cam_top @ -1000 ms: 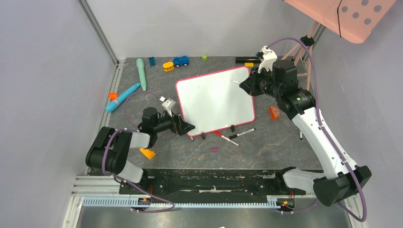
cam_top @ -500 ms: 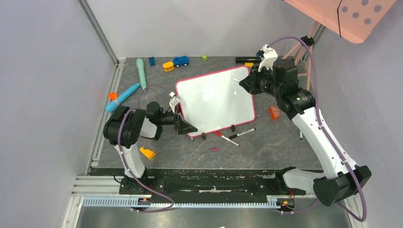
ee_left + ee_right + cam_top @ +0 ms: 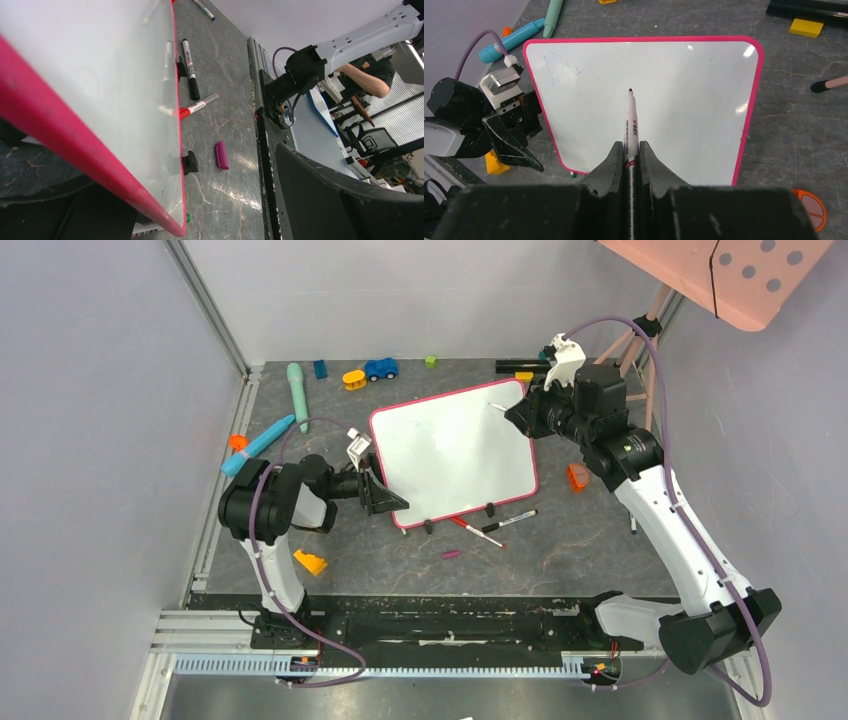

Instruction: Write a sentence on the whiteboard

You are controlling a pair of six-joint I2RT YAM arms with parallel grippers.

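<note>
The whiteboard (image 3: pixel 455 450), white with a pink-red frame, stands tilted on black clip feet (image 3: pixel 428 526). Its face (image 3: pixel 674 100) carries only faint smudges; no sentence shows on it. My right gripper (image 3: pixel 631 150) is shut on a white marker (image 3: pixel 631 120) with its dark red tip just above the board's middle. In the top view that gripper (image 3: pixel 520 415) hovers at the board's far right corner. My left gripper (image 3: pixel 385 495) is open and straddles the board's near left corner. In the left wrist view, the pink frame (image 3: pixel 75 150) runs between its dark fingers (image 3: pixel 340 200).
A red marker (image 3: pixel 478 532), a black marker (image 3: pixel 510 521) and a purple cap (image 3: pixel 452 554) lie in front of the board. Toys sit at the back and left: a teal pen (image 3: pixel 297 392), a blue pen (image 3: pixel 258 445) and a blue car (image 3: pixel 380 368). An orange piece (image 3: pixel 577 477) lies to the right.
My left arm has swung in from the lower left, and its open gripper now sits a little higher on the board's left corner. The right gripper and marker have barely moved.
</note>
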